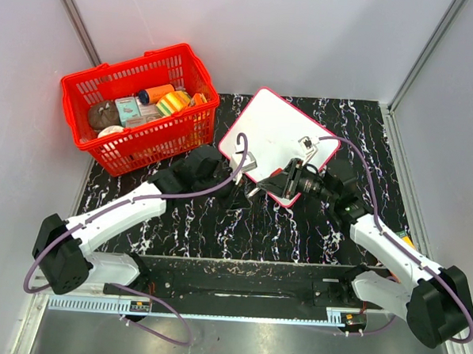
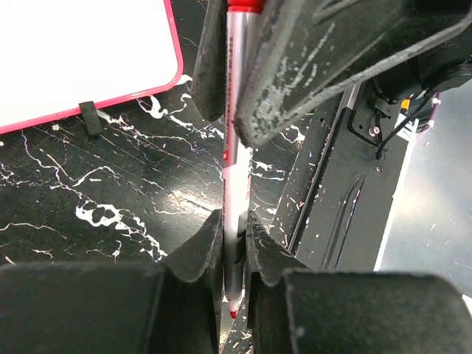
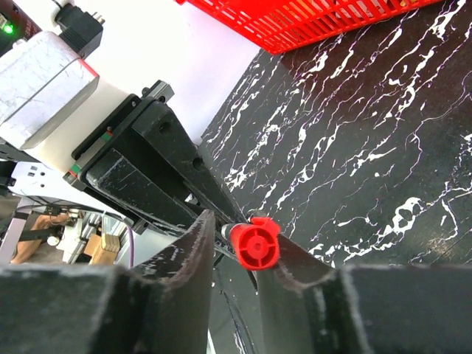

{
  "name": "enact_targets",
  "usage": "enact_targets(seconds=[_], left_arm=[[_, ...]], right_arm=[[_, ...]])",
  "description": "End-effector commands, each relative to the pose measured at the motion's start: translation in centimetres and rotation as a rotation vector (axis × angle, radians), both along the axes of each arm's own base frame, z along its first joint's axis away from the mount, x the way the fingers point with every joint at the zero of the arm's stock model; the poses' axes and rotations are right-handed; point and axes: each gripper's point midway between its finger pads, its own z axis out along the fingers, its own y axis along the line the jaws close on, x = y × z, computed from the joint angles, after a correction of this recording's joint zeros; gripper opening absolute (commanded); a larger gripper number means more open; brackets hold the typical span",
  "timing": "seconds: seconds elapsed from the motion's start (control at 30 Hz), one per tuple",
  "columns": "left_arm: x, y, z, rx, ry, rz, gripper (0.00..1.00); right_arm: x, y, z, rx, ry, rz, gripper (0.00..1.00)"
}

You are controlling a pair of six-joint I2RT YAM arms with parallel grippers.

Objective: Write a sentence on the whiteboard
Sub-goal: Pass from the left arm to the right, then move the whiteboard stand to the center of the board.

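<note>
Far to the left of the left gripper, and beyond it, a red basket stands on the black marbled table, filled with small mixed goods. The left gripper is narrow: its two black fingers are pressed from both sides on the lower barrel of the marker, and they hold it. A small red tip of the marker comes out just behind these fingers, on the side of the wrist. The silver barrel runs straight forward from the left gripper to the right gripper, so the two grippers face each other with only the marker between them. The whiteboard lies flat on the table just beyond both grippers, turned at an angle. In the left wrist view its red-pink edge is ahead and to the left of the left fingers, near them but not touching. In the top view the near corner of the board is under the right gripper. The right gripper is also narrow. The red cap of the marker sits between its two fingertips, and both fingers seem to touch it, so it appears to grip this end.
</note>
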Motion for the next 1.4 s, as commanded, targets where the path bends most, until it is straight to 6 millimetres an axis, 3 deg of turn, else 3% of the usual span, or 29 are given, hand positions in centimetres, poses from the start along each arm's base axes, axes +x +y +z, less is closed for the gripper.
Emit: enact_targets(seconds=[0.0, 0.1, 0.2, 0.27, 0.3, 0.37, 0.4, 0.53, 0.63, 0.67, 0.77, 0.87, 1.13, 1.37], left_arm=[[0.1, -0.7, 1.3, -0.04, -0.03, -0.034, 0.0], [0.3, -0.5, 1.1, -0.023, -0.036, -0.019, 0.0], [0.7, -0.3, 1.0, -0.014, -0.05, 0.002, 0.0], [0.9, -0.2, 1.1, -0.01, -0.059, 0.012, 0.04], [1.0, -0.1, 1.1, -0.007, -0.064, 0.023, 0.25], [1.6, 0.2, 1.3, -0.001, -0.086, 0.058, 0.47], [2.0, 0.4, 1.0, 0.003, -0.094, 0.08, 0.66], [2.9, 1.1, 0.6, -0.003, -0.122, 0.146, 0.83], [3.9, 1.6, -1.5, 0.016, -0.09, 0.208, 0.84], [4.3, 1.8, -2.0, 0.019, -0.068, 0.239, 0.84], [5.4, 2.1, -4.3, 0.031, -0.017, 0.31, 0.83], [6.6, 1.9, -6.3, 0.042, 0.001, 0.368, 0.8], [9.3, -1.7, -11.2, 0.063, 0.027, 0.379, 0.66], [11.2, -4.5, -13.9, 0.118, -0.001, 0.394, 0.63]], right_arm=[[0.0, 0.3, 2.2, 0.048, -0.062, 0.017, 0.28], [-0.3, 0.6, 2.1, 0.046, -0.061, 0.048, 0.13], [-0.6, 0.6, 1.8, 0.037, -0.055, 0.063, 0.1], [-0.8, 0.6, 1.6, 0.031, -0.054, 0.071, 0.0], [-0.9, 0.5, 1.4, 0.022, -0.055, 0.07, 0.0], [-0.7, 0.3, 1.0, 0.006, -0.054, 0.05, 0.0], [-0.5, 0.0, 0.7, -0.019, -0.054, 0.032, 0.0], [1.2, -1.5, -1.0, -0.131, -0.033, -0.109, 0.0], [2.7, -3.6, -1.7, -0.208, -0.034, -0.259, 0.0], [3.8, -4.8, -1.9, -0.235, -0.035, -0.353, 0.0], [4.5, -7.9, -2.7, -0.309, -0.019, -0.528, 0.0], [4.5, -10.7, -1.2, -0.305, -0.061, -0.671, 0.0], [4.0, -15.3, 1.0, -0.289, -0.126, -0.886, 0.0], [3.1, -17.2, 1.6, -0.338, -0.17, -0.938, 0.0]])
